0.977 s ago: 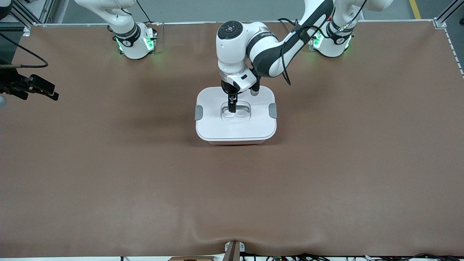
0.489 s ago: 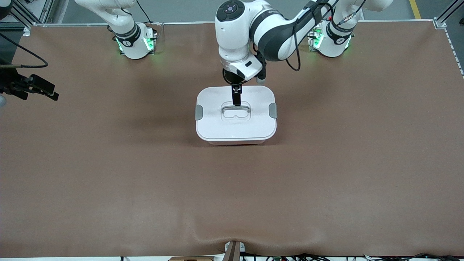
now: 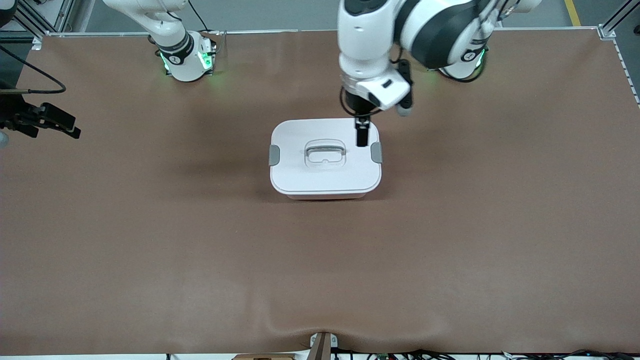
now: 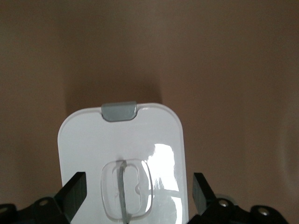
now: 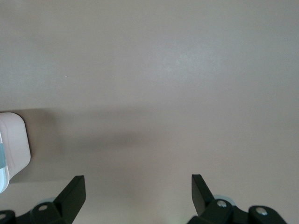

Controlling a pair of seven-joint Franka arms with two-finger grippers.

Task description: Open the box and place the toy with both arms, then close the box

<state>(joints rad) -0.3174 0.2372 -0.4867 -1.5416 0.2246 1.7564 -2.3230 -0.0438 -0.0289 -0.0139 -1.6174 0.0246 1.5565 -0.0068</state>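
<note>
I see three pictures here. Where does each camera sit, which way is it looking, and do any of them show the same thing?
Front view: high across the table, facing both arms; left gripper hangs over the box.
Left wrist view: on the left arm's wrist, looking down at the box; its own open jaws frame it.
Right wrist view: on the right arm's wrist, looking down at the table; its own open jaws show.
Front and left wrist views share the box.

Your two arms are glossy white with black bands at the joints. Each base carries a black collar and glows green at its side. Loose black cables loop along the left arm, and a white block sits above its black gripper fingers.
</note>
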